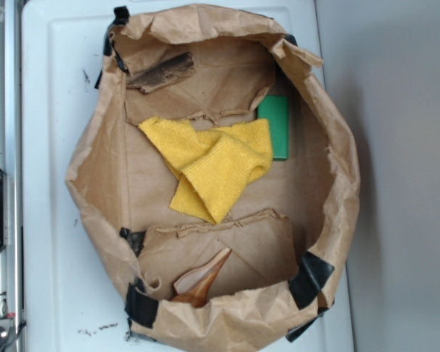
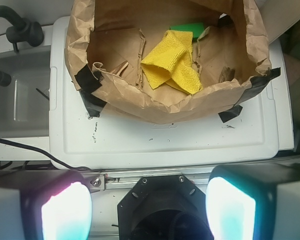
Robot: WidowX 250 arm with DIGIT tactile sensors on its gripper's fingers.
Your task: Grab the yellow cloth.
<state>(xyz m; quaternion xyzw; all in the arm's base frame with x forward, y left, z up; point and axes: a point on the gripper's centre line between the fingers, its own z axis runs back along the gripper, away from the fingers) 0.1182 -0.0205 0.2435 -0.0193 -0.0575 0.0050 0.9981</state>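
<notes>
Ahead of your gripper and well apart from it, the yellow cloth lies crumpled on the floor of a brown paper bag with its sides rolled down. You have not started the grasp; this looks like the approach step, with the fingers spread wide and holding nothing, back over the near edge of the white surface.

The cloth is folded over itself. In the exterior view its long axis runs diagonally, from a flat corner at upper left down to a doubled-over point at lower right of centre. From the wrist view, the flat corner sits nearest you and points toward you and slightly right.

Just beyond the cloth, touching or nearly touching its far edge, is a flat green block. Loose cardboard flaps flank the cloth.

Your next move likely calls for travelling forward over the bag's near wall, then descending onto the raised fold, keeping clear of the block.
</notes>
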